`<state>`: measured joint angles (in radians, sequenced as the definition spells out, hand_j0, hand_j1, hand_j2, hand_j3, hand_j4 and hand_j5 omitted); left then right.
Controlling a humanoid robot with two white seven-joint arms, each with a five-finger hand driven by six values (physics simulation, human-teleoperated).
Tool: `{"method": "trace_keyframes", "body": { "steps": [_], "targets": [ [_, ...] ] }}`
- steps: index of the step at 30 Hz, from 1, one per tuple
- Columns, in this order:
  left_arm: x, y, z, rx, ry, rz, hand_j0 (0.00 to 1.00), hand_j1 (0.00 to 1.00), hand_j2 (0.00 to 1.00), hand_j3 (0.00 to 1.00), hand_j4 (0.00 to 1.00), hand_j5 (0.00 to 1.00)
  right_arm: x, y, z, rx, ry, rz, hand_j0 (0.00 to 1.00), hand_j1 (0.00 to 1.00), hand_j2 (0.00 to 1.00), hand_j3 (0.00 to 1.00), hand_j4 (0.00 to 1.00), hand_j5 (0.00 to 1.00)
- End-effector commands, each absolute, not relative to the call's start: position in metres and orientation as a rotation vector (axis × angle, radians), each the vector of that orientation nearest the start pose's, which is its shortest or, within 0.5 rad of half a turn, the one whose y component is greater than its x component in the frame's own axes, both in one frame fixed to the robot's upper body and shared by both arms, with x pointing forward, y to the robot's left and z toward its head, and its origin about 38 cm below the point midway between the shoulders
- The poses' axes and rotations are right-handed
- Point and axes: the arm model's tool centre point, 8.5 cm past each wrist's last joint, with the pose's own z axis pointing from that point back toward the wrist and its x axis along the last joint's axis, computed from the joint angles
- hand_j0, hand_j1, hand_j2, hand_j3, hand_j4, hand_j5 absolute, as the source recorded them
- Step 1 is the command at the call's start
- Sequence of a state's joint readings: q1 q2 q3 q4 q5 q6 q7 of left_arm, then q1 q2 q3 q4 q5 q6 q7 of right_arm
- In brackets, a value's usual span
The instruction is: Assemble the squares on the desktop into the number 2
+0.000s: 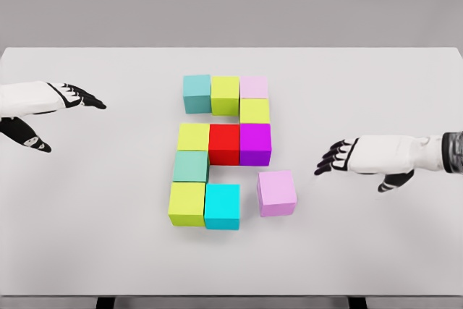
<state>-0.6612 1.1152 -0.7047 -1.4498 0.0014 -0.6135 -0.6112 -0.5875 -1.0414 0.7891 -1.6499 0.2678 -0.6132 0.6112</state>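
The white bench (405,106) has much free room on both sides of the block figure. The figure is nearly a 2; only the loose lilac cube (276,192) sits apart, slightly rotated, just right of the cyan cube (222,206). The right hand (347,157) is nearer, open, with the cube to its lower left. The left hand (61,99) is open and holds nothing, far away.

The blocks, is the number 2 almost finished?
Almost. Ten blocks already form the top bar, right side, middle bar, left side and part of the bottom. The light purple block sits loose, slightly askew, beside the cyan block. Right hand and left hand hold nothing.
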Motion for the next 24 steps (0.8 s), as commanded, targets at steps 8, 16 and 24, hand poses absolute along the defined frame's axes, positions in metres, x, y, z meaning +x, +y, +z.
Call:
{"method": "trace_keyframes", "body": {
  "steps": [8, 16, 24],
  "targets": [
    [0.394, 0.363, 0.261, 0.216, -1.362, -2.019, 1.00, 1.00, 1.00, 1.00, 1.00, 1.00, 0.375, -0.285, 0.172, -0.127, -1.227, 2.327, 1.00, 1.00, 1.00, 1.00, 1.00, 1.00],
    [0.392, 0.353, 0.277, 0.306, -1.361, -2.114, 1.00, 1.00, 1.00, 1.00, 1.00, 1.00, 0.353, -0.256, 0.176, -0.065, -1.288, 2.413, 1.00, 1.00, 1.00, 1.00, 1.00, 1.00],
    [0.395, 0.357, 0.284, 0.341, -1.364, -2.109, 1.00, 1.00, 1.00, 1.00, 1.00, 1.00, 0.353, -0.256, 0.182, -0.071, -1.298, 2.413, 1.00, 1.00, 1.00, 1.00, 1.00, 1.00]
  ]
}}
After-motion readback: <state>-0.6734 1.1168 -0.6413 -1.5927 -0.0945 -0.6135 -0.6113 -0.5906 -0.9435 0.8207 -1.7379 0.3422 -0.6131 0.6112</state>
